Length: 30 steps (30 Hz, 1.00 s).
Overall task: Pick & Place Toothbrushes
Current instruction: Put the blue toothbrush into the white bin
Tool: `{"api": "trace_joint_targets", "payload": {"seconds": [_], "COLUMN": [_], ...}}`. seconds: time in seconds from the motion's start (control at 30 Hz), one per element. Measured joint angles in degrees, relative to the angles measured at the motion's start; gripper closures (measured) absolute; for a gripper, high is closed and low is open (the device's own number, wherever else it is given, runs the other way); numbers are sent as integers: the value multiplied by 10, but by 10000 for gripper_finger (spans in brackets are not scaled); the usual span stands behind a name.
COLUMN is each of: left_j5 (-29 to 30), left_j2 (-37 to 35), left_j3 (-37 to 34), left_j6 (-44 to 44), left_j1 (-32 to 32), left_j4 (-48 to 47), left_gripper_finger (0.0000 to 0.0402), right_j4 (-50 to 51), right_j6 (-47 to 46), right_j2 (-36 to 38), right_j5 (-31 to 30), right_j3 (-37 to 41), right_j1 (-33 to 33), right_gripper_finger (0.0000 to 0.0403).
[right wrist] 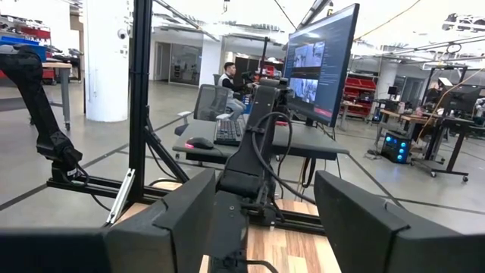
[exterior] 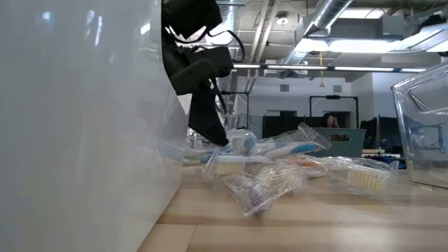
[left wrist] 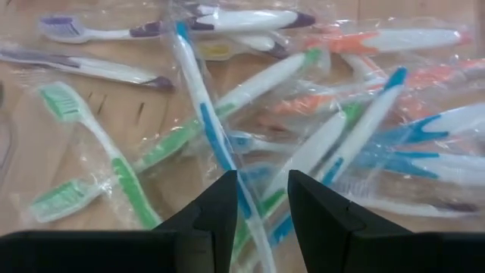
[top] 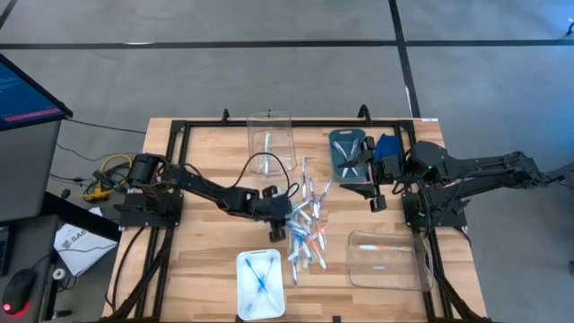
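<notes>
Plastic-wrapped toothbrushes (top: 305,224) sit in a loose, crossed heap at centre frame of the high view, on the wooden tabletop (top: 206,269). We'd call them light and stiff, but the clear wrappers look slippery and crinkly, so expect slip and neighbours dragging along.

Left hand (left wrist: 261,201) hangs right over the heap, fingers spread a little, straddling a blue-and-white brush (left wrist: 208,125) in the left wrist view; we see nothing pinched yet. Best hold, we think: mid-handle, across the width, clear of the bristle head and loose wrapper ends.

Outward from the heap:
- clear bin (top: 272,136) at upper centre, one brush inside
- white tray (top: 260,283) at lower centre, holding blue ones
- clear bin (top: 384,260) at lower right
- blue tray (top: 350,154) at upper right

Right hand (right wrist: 261,212) waits at the right of the frame, fingers wide apart and empty, well away from the heap.
</notes>
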<state>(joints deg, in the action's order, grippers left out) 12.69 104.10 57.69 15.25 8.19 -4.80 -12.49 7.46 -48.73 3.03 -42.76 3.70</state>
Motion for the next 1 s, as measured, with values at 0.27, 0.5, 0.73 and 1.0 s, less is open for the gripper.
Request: {"api": "trace_joint_targets", "payload": {"seconds": [0.27,0.5,0.73,1.0], "left_j5": [8,5,6,10], "left_j2": [35,38,36,36], "left_j3": [1,1,1,1], "left_j6": [-14,-13,-13,-13], "left_j1": [-5,-7,-7,-7], "left_j4": [18,24,24,27], "left_gripper_finger": [289,291,334,390], "right_j4": [0,0,1,1], "right_j6": [0,0,0,0], "right_j2": [0,0,0,0], "right_j5": [0,0,0,0], "right_j3": [0,0,0,0], "right_j1": [0,0,0,0], "right_gripper_finger": [183,183,184,183]}}
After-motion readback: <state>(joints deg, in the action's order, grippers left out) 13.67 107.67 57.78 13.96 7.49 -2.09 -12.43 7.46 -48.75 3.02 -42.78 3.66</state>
